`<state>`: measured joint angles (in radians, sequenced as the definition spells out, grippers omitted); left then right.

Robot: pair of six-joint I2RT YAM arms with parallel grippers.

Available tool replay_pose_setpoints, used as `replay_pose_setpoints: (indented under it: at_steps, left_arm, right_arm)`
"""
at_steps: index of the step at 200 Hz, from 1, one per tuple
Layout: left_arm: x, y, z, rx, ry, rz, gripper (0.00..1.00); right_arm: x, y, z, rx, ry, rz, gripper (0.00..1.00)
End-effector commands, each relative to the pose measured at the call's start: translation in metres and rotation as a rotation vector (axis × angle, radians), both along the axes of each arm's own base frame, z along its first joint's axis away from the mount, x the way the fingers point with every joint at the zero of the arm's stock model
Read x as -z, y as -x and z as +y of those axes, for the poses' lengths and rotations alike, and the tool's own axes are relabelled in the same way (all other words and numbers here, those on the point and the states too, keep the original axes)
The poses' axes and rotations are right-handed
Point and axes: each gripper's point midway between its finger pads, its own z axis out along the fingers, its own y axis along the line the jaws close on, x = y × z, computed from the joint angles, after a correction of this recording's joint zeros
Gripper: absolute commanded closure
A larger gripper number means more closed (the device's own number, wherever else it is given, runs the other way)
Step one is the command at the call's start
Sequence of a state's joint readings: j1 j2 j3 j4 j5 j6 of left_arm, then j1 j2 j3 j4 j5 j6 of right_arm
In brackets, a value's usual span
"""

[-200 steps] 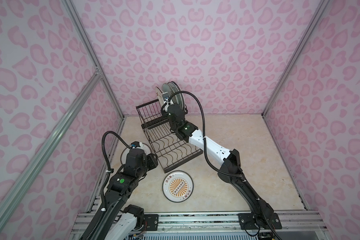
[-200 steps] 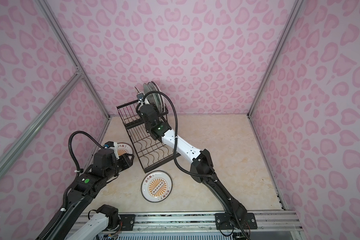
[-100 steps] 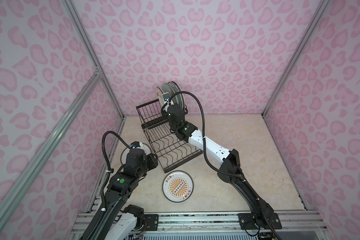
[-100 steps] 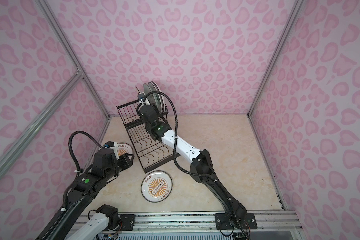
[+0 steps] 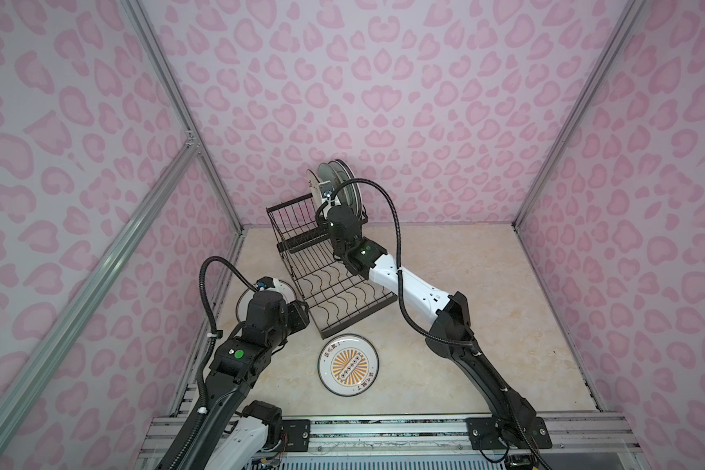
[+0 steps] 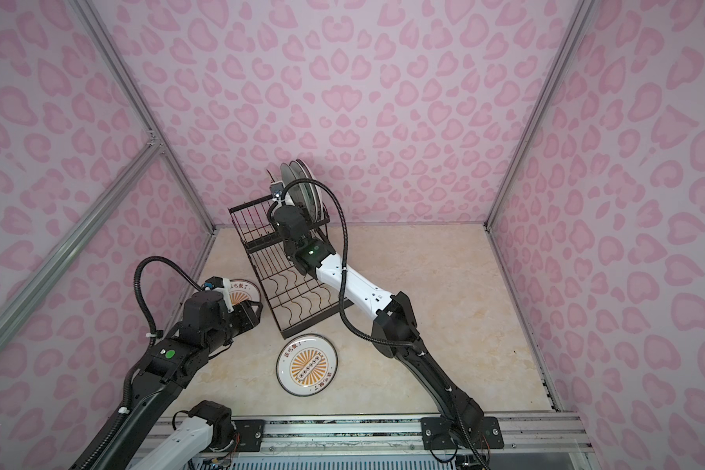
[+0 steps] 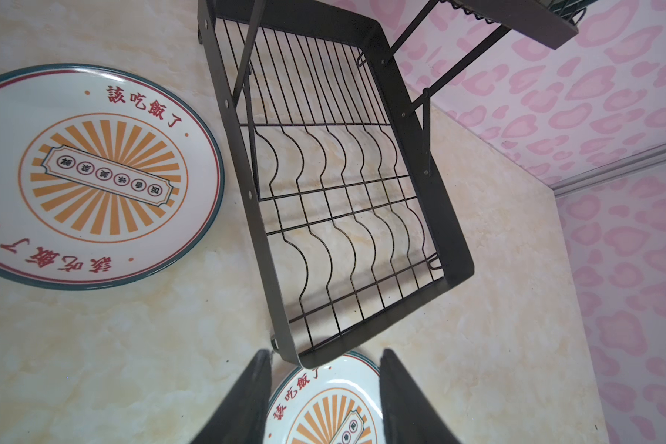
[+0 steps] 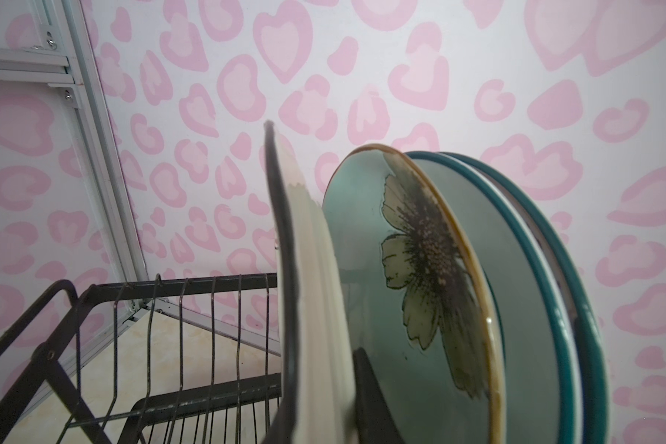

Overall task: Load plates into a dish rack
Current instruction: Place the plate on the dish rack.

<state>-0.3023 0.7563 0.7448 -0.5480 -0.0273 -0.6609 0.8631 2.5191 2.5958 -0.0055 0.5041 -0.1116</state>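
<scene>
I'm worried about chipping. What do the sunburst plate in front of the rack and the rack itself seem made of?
Sunburst plate: likely glazed ceramic, glossy; light glints on its white face and teal rim. Dish rack: seemingly metal wire and flat strip, matte black coated; thin bent rods, screws in the frame.

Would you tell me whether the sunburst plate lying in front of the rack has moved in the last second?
No; the sunburst plate keeps the same gap from the front edge of the dish rack.
</scene>
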Motion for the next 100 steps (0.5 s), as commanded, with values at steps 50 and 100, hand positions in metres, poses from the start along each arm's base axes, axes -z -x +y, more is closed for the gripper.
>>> replay_pose_setpoints:
  at_steps: [50,100]
  left_arm:
    - [-0.006,0.0002,0.0024,0.001,-0.017,-0.016,0.52]
    - [-0.0065,0.0004,0.0036,-0.004,-0.02,-0.018,0.52]
  right_arm:
    - [-0.0107,-0.0015,0.0026,-0.004,-0.049,-0.05,0.88]
    - [-0.0106,-0.0019,0.0022,0.001,-0.046,-0.054,0.83]
